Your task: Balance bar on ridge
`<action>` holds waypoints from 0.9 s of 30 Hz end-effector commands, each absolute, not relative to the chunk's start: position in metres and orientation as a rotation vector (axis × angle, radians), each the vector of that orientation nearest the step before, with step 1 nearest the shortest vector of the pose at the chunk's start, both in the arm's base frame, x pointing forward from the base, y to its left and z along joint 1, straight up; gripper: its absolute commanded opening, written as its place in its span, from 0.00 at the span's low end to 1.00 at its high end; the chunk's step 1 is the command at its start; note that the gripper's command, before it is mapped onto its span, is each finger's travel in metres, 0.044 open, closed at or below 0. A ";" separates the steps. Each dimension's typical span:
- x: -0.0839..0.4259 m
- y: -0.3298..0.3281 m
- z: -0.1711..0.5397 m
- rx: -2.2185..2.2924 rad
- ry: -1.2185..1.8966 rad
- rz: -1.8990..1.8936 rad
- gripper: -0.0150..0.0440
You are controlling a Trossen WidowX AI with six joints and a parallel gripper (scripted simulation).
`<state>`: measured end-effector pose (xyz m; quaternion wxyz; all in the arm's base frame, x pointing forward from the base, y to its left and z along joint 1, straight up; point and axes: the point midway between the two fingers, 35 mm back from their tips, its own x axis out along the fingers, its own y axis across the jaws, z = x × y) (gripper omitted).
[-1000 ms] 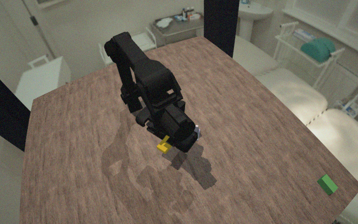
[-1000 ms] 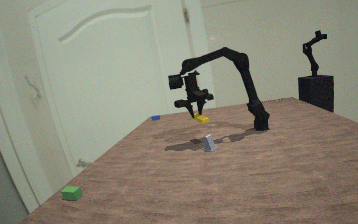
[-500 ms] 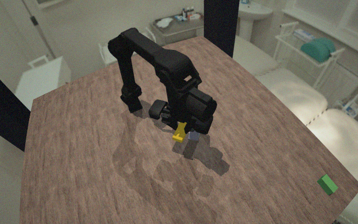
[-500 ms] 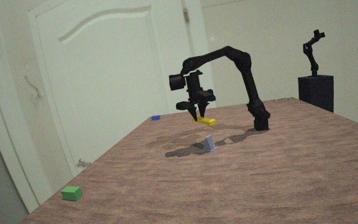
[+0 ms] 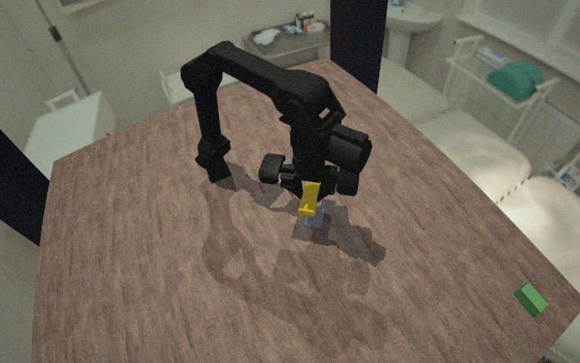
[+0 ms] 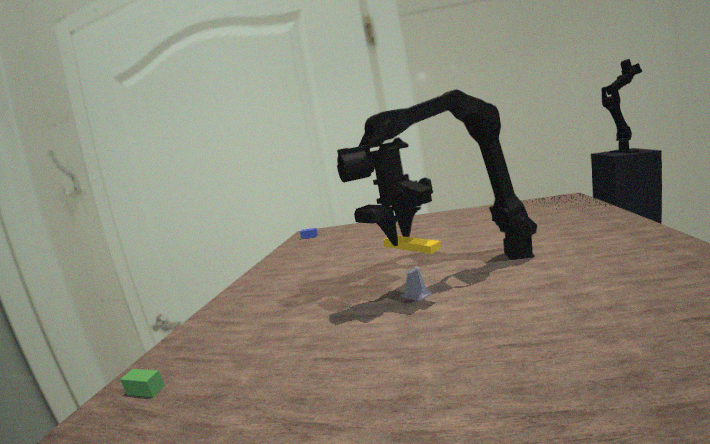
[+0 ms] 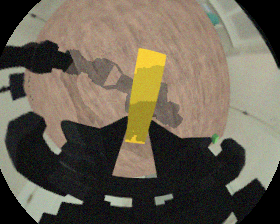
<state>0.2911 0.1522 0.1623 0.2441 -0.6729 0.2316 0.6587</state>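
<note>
Nearest in the exterior view is a green block (image 5: 531, 299) (image 6: 141, 383) (image 7: 215, 138), by the edge of the table (image 5: 126, 225) (image 6: 457, 375) (image 7: 191, 50) and no part of this job. Farther in stands the ridge (image 5: 314, 217) (image 6: 415, 285), upright, its narrow top bearing nothing; the wrist view does not show it.

Beyond and above it is the yellow bar (image 5: 310, 198) (image 6: 424, 245) (image 7: 147, 92), held in the air, clear of table and ridge. The jaws are clamped across its narrow width, apparently nearer one end than the middle — so the longer side may sag or twist in the grip. Whether it is truly level I cannot tell.

I judge the bar stiff and fairly light, with smooth, flat faces that could slide on so narrow a support. Squeezing harder should not harm it. The sides near mid-length are the best hold; with this grip, the bar's own middle, not the fingers, must go over the ridge. Lower it gently, let the ridge take the weight, then part the fingers evenly — a sideways drag could tip it.

Behind are the gripper (image 5: 312, 195) (image 6: 401, 240) (image 7: 138, 120), its arm (image 5: 247, 63) (image 6: 490, 154) and, far back, a blue block (image 6: 308, 233).
</note>
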 end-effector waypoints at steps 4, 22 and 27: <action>0.294 0.155 0.156 -1.841 0.620 1.796 0.25; 0.295 0.156 0.127 -1.842 0.619 1.797 0.25; 0.295 0.156 0.121 -1.843 0.619 1.797 0.25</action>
